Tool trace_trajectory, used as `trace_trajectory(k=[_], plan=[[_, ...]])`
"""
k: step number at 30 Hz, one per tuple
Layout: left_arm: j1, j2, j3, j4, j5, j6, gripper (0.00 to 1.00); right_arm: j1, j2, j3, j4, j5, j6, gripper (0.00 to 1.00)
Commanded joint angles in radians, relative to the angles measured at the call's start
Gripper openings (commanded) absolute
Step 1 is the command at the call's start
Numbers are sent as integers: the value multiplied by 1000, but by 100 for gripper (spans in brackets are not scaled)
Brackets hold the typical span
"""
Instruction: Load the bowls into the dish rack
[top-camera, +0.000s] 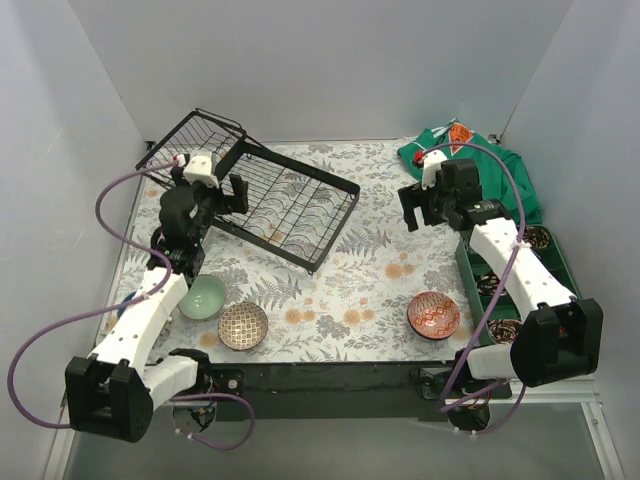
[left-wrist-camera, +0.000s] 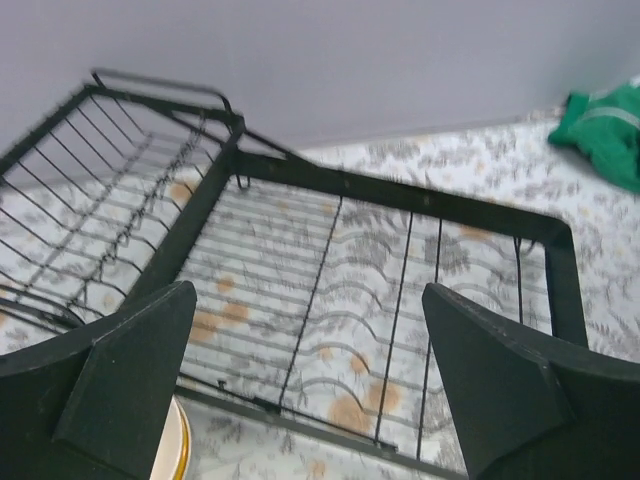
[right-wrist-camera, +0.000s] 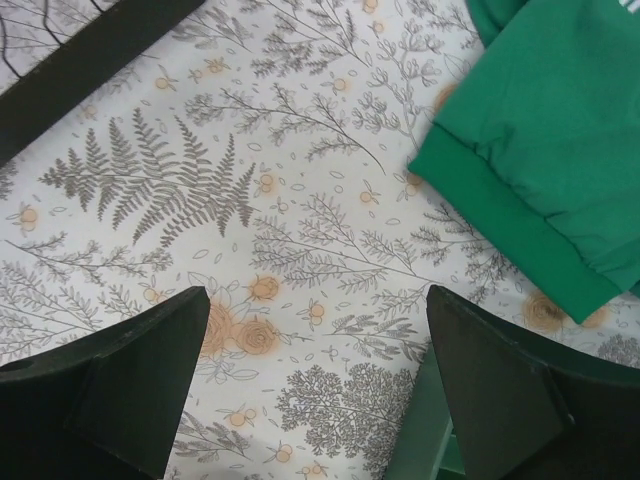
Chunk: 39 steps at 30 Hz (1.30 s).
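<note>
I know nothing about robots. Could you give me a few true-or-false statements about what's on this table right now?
1. The dish rack holds no bowls. True.
2. The left fingers grip a bowl. False: they stand open and empty.
3. A mint green bowl sits beside a brown patterned bowl on the table. True.
4. The red patterned bowl lies in the rack. False: it sits on the table, well apart from the rack.

Dish rack (left-wrist-camera: 380, 300) between parted fingers (left-wrist-camera: 130, 385)
</note>
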<state>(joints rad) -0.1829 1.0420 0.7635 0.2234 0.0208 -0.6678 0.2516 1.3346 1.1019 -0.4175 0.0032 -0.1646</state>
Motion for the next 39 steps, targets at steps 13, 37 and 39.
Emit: trace_trajectory(k=[13, 37, 39], plan=[[-7, -42, 180, -535, 88, -12, 98, 80, 363, 564, -263, -465, -496, 93], [266, -134, 142, -707, 179, 59, 98, 270, 735, 797, -622, -609, -1346, 72], [284, -137, 143, -722, 183, 59, 98, 271, 778, 835, -622, -600, -1354, 71]])
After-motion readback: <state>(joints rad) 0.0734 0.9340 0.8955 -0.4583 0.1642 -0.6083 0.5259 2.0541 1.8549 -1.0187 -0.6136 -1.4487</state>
